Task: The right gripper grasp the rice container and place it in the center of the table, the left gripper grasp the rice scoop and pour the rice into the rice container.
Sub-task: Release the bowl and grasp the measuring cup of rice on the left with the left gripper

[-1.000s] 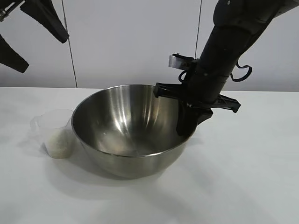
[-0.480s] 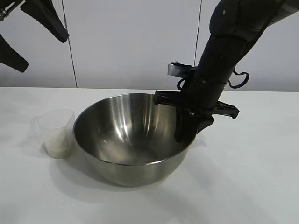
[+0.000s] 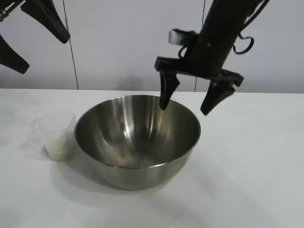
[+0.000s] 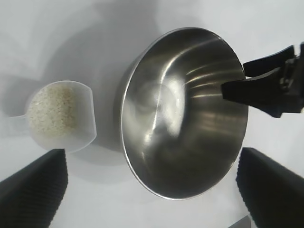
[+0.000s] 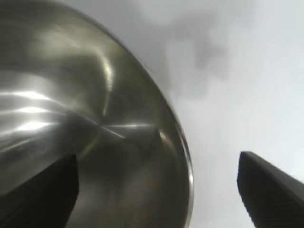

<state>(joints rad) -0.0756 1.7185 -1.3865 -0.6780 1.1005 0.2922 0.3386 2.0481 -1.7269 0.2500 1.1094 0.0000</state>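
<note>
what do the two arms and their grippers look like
Both arms are black. The right gripper is a two-fingered claw with tapered, pointed fingers hung from a flat black crossbar, below a thick round black forearm; a looped black cable runs beside the forearm, and a small grey block sits on its side. The left gripper shows matching tapered black fingers; in its wrist view the pads look finely ribbed.

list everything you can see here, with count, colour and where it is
rice container: one, shiny steel, mid-table, empty
rice scoop: one, clear plastic, close beside the container at the exterior view's left, upright
rice: one white heap, inside the scoop
table: one, white, under everything
wall panels: pale grey, behind the table
left gripper: one, black, open, raised at the exterior view's upper left
right gripper: one, black, open, empty, above the container's far-right rim
</note>
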